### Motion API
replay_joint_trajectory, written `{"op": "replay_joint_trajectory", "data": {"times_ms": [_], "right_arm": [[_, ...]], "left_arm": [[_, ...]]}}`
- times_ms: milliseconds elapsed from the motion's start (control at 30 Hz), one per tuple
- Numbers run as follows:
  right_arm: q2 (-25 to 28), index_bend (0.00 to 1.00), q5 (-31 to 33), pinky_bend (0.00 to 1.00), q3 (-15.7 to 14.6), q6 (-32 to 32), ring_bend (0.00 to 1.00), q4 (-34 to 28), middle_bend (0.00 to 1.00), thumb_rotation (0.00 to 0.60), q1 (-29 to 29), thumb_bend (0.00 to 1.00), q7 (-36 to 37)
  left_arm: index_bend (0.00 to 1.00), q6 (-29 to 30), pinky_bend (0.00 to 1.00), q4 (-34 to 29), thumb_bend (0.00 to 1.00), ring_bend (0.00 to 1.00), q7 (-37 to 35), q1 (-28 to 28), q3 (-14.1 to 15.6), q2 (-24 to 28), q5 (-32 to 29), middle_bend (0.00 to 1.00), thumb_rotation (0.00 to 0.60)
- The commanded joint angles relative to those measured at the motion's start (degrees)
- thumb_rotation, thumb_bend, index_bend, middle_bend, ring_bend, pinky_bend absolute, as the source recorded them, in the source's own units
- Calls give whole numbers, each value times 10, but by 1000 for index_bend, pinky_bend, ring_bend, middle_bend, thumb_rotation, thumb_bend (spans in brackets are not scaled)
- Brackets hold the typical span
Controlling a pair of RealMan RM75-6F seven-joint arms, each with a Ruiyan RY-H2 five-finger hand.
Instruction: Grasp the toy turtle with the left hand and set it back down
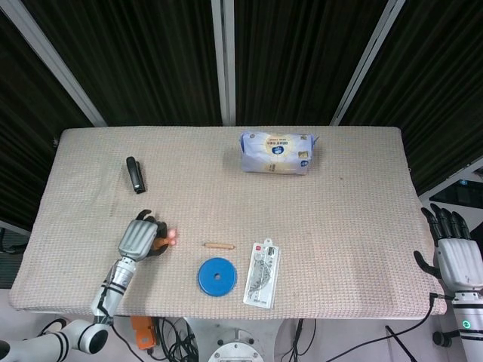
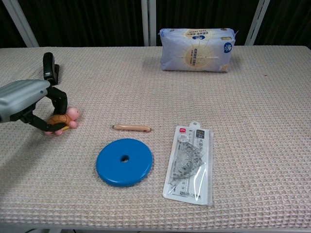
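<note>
The left hand (image 2: 29,104) has its dark fingers wrapped around the toy turtle (image 2: 62,120) near the table's (image 1: 339,226) left front corner, pink head poking out on the right side. Whether the turtle is clear of the cloth I can't tell. The risk, as I judge it: the grip looks shallow, on a small rounded shell, so the toy could squirt out sideways on the lift, or tumble onto its back when set down. The wooden stick (image 2: 131,128) and blue disc (image 2: 124,161) lie near enough to get bumped.

The chest view shows the fingers curling round the shell; the head view hides most of the turtle beneath the hand. Only the head view catches the right hand (image 1: 456,253), off the table's right edge, fingers spread, holding nothing.
</note>
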Motion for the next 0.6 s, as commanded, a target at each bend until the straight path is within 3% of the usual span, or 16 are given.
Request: {"op": "replay_joint_trajectory", "data": {"times_ms": [33,100,333,600], "right_arm": [[0,0,-1,0,0,1,0,0,0,600,0,212,0],[0,0,-1,0,0,1,0,0,0,600,0,212,1],[-1,0,-1,0,-1,1,0,1,0,600,-1,212,1],[-1,0,1,0,0,-1,0,1,0,600,0,214,0]], "left_arm": [[371,-5,138,-22,224,215,-6,-1,5,20,5,420,600],[318,0,129,-29,208,188,-1,1,3,24,4,369,600],[319,-5,128,-47,204,175,7,2,3,33,-4,366,600],[428,-7,127,-27,206,175,4,0,-4,15,-16,428,600]]}}
